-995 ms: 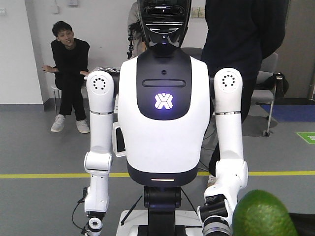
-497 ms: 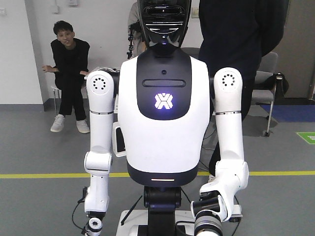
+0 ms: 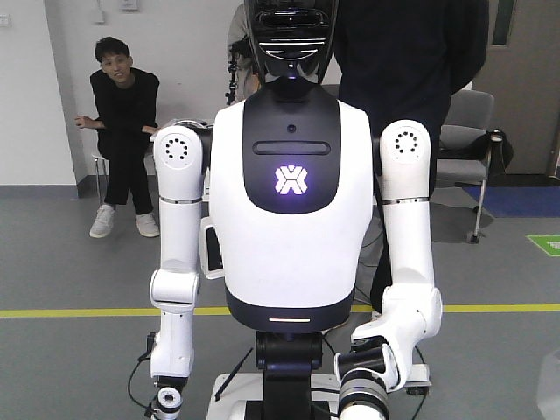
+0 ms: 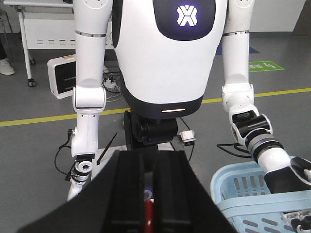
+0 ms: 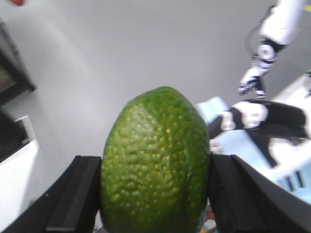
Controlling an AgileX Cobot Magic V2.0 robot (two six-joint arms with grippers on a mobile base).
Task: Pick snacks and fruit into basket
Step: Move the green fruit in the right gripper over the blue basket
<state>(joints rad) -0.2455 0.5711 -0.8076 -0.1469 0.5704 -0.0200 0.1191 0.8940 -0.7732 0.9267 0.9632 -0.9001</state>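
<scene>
Right gripper [image 5: 155,194] clenched on fruit [image 5: 155,162], carried toward basket [image 4: 252,189]. Left gripper [image 4: 148,194] nearly closed, seemingly pinching something red; contact unclear.

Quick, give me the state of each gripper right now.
Left gripper: closed, fingers together; something red between them, cannot tell what.
Right gripper: closed on the big bumpy green fruit.

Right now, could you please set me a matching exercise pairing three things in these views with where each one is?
Things:
1. large bumpy green fruit
2. pale blue plastic basket
3. yellow floor line

Places:
A. across the grey floor behind the robot
B. held in the right gripper
C. low at the right of the left wrist view

Pairs: 1-B, 2-C, 3-A.
</scene>
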